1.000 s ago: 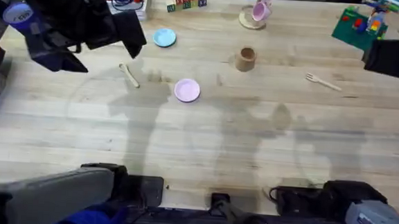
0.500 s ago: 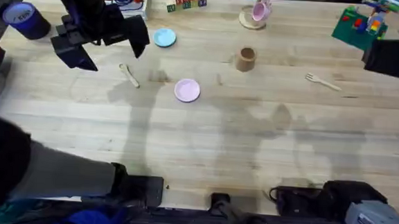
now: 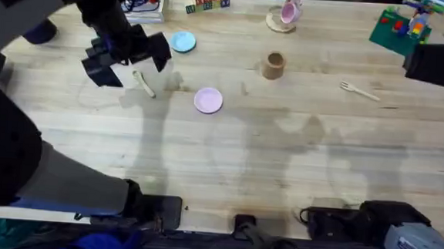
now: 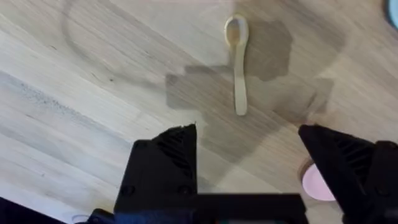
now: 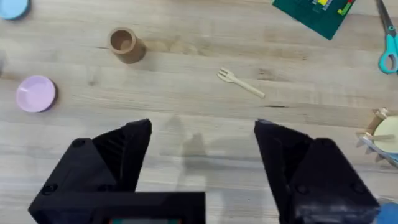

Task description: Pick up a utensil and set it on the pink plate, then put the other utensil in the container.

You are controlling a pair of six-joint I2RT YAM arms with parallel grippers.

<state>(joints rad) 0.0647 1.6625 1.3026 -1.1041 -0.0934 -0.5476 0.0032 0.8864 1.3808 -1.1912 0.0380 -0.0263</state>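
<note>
Left gripper [image 4: 247, 140] hangs over table [image 3: 281, 167] far-left area, fingers spread wide, holding nothing; spoon [image 4: 237, 61] lies flat on wood just ahead of fingertips, not touched. Right gripper [image 5: 202, 134] also spread wide and empty, above table's right side. Green toy board [image 3: 402, 27] at far right corner. Pink plate [image 3: 208, 100] bare, near spoon, toward table middle. Blue plate [image 3: 184, 42] farther back. Brown cup [image 3: 273, 65] upright, between pink plate and fork [image 3: 359, 90]. Fork flat on table, well apart from cup.
</note>
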